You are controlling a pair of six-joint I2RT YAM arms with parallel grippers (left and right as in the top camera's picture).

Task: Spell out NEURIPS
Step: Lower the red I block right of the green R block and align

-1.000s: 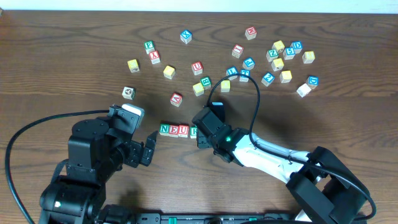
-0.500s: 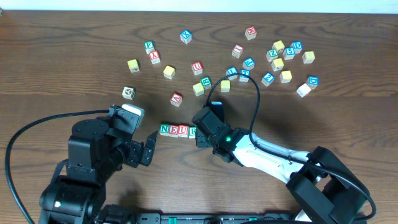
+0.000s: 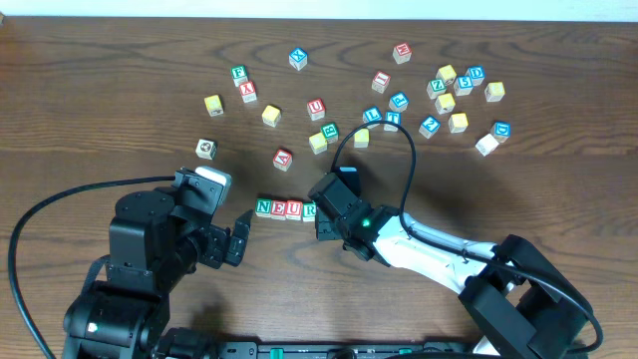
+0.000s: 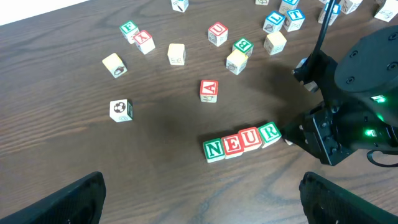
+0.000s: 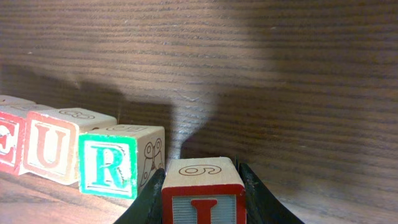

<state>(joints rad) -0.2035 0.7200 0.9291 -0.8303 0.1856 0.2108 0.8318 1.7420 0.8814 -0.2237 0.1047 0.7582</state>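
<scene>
A row of letter blocks spelling N, E, U, R (image 3: 286,208) lies on the wooden table; it also shows in the left wrist view (image 4: 241,141) and the right wrist view (image 5: 74,152). My right gripper (image 3: 324,212) is shut on a red I block (image 5: 202,193) and holds it just right of the green R block (image 5: 121,160). In the overhead view the I block is hidden under the gripper. My left gripper (image 4: 202,202) is open and empty, in front of the row and to its left.
Many loose letter blocks lie scattered across the far half of the table, including a red A block (image 3: 283,158) and a white picture block (image 3: 205,149). A black cable (image 3: 384,135) arches over the blocks near the right arm.
</scene>
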